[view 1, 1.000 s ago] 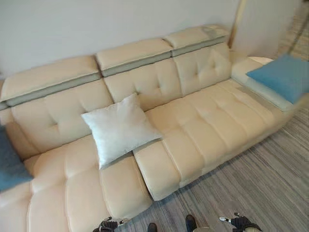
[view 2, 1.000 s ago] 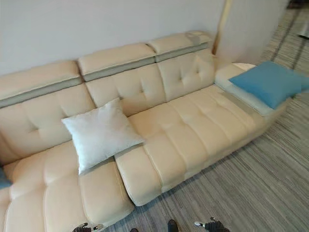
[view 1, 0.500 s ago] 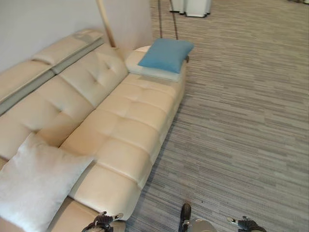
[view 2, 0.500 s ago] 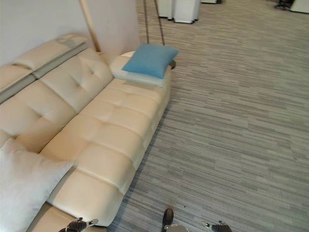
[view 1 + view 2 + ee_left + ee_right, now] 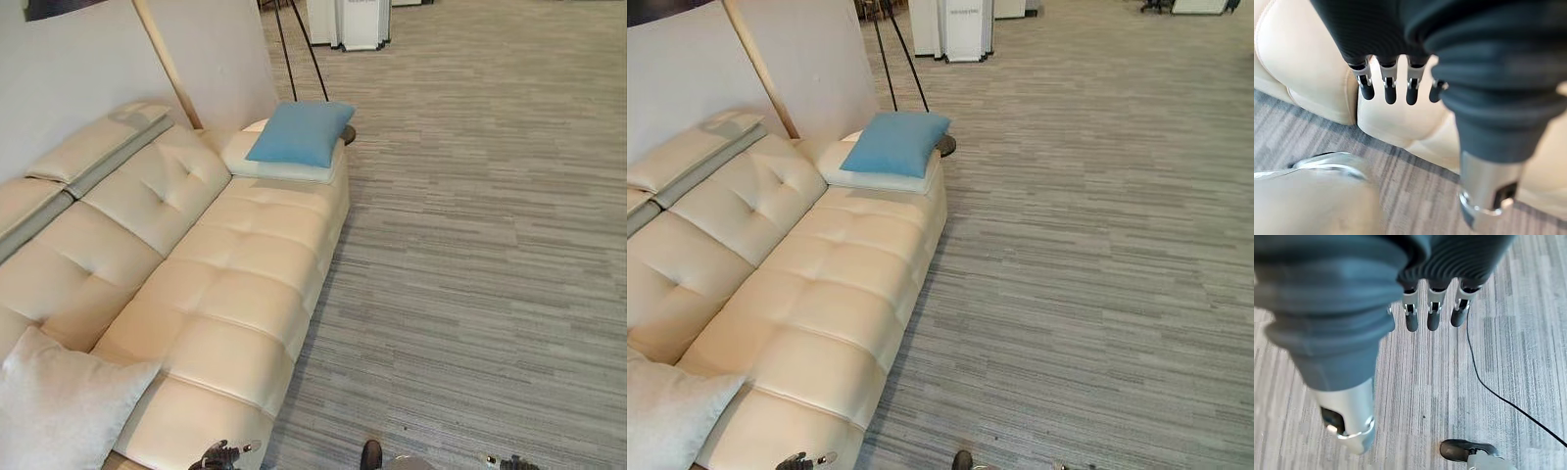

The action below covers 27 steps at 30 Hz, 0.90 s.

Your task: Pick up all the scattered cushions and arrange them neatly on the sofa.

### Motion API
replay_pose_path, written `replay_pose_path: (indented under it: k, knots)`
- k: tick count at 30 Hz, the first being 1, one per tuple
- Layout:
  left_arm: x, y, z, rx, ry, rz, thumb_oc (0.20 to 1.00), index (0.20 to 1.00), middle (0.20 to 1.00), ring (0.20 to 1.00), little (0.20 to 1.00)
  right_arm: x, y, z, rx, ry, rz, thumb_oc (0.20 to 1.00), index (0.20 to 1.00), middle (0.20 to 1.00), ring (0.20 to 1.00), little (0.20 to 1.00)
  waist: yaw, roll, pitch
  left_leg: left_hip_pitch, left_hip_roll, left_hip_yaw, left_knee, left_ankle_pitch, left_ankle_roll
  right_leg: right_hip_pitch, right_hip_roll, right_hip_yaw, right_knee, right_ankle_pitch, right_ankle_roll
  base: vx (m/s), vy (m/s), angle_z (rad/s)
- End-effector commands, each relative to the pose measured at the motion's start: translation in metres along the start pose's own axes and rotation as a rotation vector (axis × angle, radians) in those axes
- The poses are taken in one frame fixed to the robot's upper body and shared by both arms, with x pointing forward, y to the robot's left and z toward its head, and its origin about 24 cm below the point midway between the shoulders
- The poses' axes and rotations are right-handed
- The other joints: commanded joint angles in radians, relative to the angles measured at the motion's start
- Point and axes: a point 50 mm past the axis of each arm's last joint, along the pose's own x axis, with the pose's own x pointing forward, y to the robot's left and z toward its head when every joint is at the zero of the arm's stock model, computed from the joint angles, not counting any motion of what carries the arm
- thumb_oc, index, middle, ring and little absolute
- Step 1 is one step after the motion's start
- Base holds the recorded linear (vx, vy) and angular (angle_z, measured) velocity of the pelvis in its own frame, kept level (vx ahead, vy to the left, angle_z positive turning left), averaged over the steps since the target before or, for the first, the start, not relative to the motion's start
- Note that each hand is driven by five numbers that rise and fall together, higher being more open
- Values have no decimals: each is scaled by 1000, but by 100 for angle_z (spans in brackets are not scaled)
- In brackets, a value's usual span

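On the sofa's [image 5: 235,284] far armrest lies the blue cushion [image 5: 297,133]; with both hands [image 5: 1396,88] [image 5: 1432,316] released and empty, approach squarely before reaching.

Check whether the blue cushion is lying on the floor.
No, the blue cushion rests on the sofa's far armrest.

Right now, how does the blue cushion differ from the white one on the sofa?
The blue cushion lies flat on the sofa's far armrest; the white cushion leans against the backrest at the near end. The blue cushion shows whole, while the white cushion is cut off by the view's edge. Both are square and already on the sofa.
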Motion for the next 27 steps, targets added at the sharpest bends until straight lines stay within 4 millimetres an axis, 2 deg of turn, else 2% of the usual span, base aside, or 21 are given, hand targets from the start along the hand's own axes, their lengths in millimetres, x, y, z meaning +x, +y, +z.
replay_pose_path:
  k: [1, 2, 3, 4, 5, 7, 10, 11, 12, 17, 18, 19, 20, 21, 22, 23, 24, 25, 26, 27]
  knots:
    - [3, 8, 32, -31, -95, 29, 1000, 1000, 1000, 1000, 1000, 1, -5, 10, 16, -27, -24, 1000, 1000, 1000, 1000, 1000, 14, -16, 52, -9, -47, 7, -106, 39, 102, 113, -32, 25, -32, -111, 100, 269, -85, -80]
    - [2, 7, 31, -13, -94, 26, 1000, 1000, 1000, 1000, 1000, 1, -6, 11, 12, -32, -29, 1000, 1000, 1000, 1000, 1000, 24, -18, 50, -27, -82, -33, -205, 34, 107, 125, -33, 34, -38, -111, 106, 317, -8, -46]
    - [2, 5, 28, 6, -92, 21, 1000, 1000, 1000, 1000, 1000, 1, -5, 14, -11, -43, -26, 1000, 1000, 1000, 1000, 1000, 42, -7, 44, -14, -138, -123, -406, 110, 91, 145, -13, 56, -44, -116, 112, 314, -9, -28]
    - [2, 5, 28, 5, -92, 21, 1000, 1000, 1000, 1000, 1000, 1, -5, 14, -11, -43, -25, 1000, 1000, 1000, 1000, 1000, 41, -7, 43, -13, -139, -124, -410, 112, 91, 144, -13, 54, -44, -116, 112, 320, -11, -32]
    - [2, 5, 27, 21, -89, 22, 1000, 1000, 1000, 1000, 1000, 1, -4, 16, -23, -53, -26, 1000, 1000, 1000, 1000, 1000, 44, 3, 40, -20, -138, -169, -537, 187, 79, 151, 4, 66, -47, -123, 110, 201, -15, -36]
    - [2, 5, 27, 36, -85, 31, 1000, 1000, 1000, 1000, 1000, 1, -2, 19, -37, -68, -24, 1000, 1000, 1000, 1000, 1000, 45, 19, 40, -55, -137, -186, -660, 228, 51, 164, 25, 78, -41, -140, 107, 321, 2, -36]
    - [3, 11, 22, 37, -61, 54, 1000, 1000, 1000, 1000, 1000, 1, 2, 20, -50, -66, -12, 1000, 1000, 1000, 1000, 1000, 56, 18, 37, -75, -132, -145, -660, 241, 37, 222, 36, 116, -45, -167, 108, 472, 63, -36]
    - [2, 14, 16, 31, -48, 59, 1000, 1000, 1000, 1000, 1000, 1, 5, 20, -51, -62, 1, 1000, 1000, 1000, 1000, 1000, 60, 13, 26, -54, -128, -133, -660, 243, 50, 250, 33, 133, -53, -184, 114, 534, 140, -54]
    - [2, 18, 12, 38, -31, 73, 1000, 1000, 1000, 1000, 1000, 1, 7, 16, -53, -54, 7, 1000, 1000, 1000, 1000, 1000, 59, 7, 2, -44, -127, -129, -660, 274, 58, 265, 18, 141, -53, -197, 119, 534, 140, -52]
    - [1, 24, 1, 46, 7, 87, 1000, 1000, 1000, 1000, 1000, 0, 10, 8, -44, -33, 26, 1000, 1000, 1000, 1000, 1000, 61, -22, -36, 3, -141, -105, -660, 247, 91, 259, -26, 144, 50, -203, 153, 529, 160, -33]
    - [1, 29, 2, 43, 4, 97, 1000, 1000, 1000, 1000, 1000, -1, 15, 8, -50, -37, 46, 1000, 1000, 1000, 1000, 1000, 68, -51, -30, 54, -150, -53, -660, 185, 132, 177, -73, 124, 284, -63, 231, 414, 150, -31]
    - [1, 29, 2, 43, 4, 97, 1000, 1000, 1000, 1000, 1000, -1, 15, 8, -50, -37, 46, 1000, 1000, 1000, 1000, 1000, 69, -50, -32, 51, -149, -53, -660, 186, 132, 173, -72, 124, 285, -62, 230, 493, 192, -48]
    - [1, 31, 6, 36, -6, 102, 1000, 1000, 1000, 1000, 1000, 0, 16, 11, -52, -46, 50, 1000, 1000, 1000, 1000, 1000, 70, -50, -18, 67, -147, -38, -660, 173, 142, 120, -90, 103, 389, -5, 252, 273, 155, -81]
    - [2, 32, 12, 35, -20, 107, 1000, 1000, 1000, 1000, 1000, -1, 17, 13, -48, -48, 52, 1000, 1000, 1000, 1000, 1000, 68, -47, 3, 109, -147, -12, -660, 143, 159, 44, -137, 48, 535, 67, 263, 276, 155, -63]
    - [2, 32, 12, 35, -20, 107, 1000, 1000, 1000, 1000, 1000, -1, 17, 13, -47, -48, 52, 1000, 1000, 1000, 1000, 1000, 68, -49, 4, 110, -149, -11, -660, 143, 160, 44, -139, 49, 538, 65, 263, 390, 228, -50]
    - [3, 33, 21, 27, -43, 112, 1000, 1000, 1000, 1000, 1000, 0, 16, 13, -42, -45, 45, 1000, 1000, 1000, 1000, 1000, 63, -30, 23, 154, -131, 10, -660, 115, 168, -24, -170, -3, 569, 48, 232, 195, 113, -4]
    - [3, 33, 21, 27, -43, 112, 1000, 1000, 1000, 1000, 1000, 0, 16, 13, -42, -46, 45, 1000, 1000, 1000, 1000, 1000, 63, -33, 28, 159, -134, 11, -660, 114, 168, -21, -173, -2, 575, 43, 232, 349, 169, 2]
    - [3, 31, 29, 27, -62, 107, 1000, 1000, 1000, 1000, 1000, 0, 15, 11, -31, -34, 39, 1000, 1000, 1000, 1000, 1000, 63, -6, 52, 192, -111, 12, -660, 102, 163, -106, -169, -47, 536, -51, 192, 157, 51, 13]
    - [3, 31, 29, 27, -62, 107, 1000, 1000, 1000, 1000, 1000, 0, 15, 11, -31, -34, 38, 1000, 1000, 1000, 1000, 1000, 62, -5, 55, 197, -109, 10, -660, 100, 162, -100, -168, -49, 533, -51, 191, 245, 52, 10]
    - [4, 31, 33, 30, -73, 106, 1000, 1000, 1000, 1000, 1000, 0, 14, 10, -21, -30, 36, 1000, 1000, 1000, 1000, 1000, 58, 3, 67, 215, -99, 9, -660, 91, 157, -119, -160, -73, 475, -83, 181, 167, -3, 2]
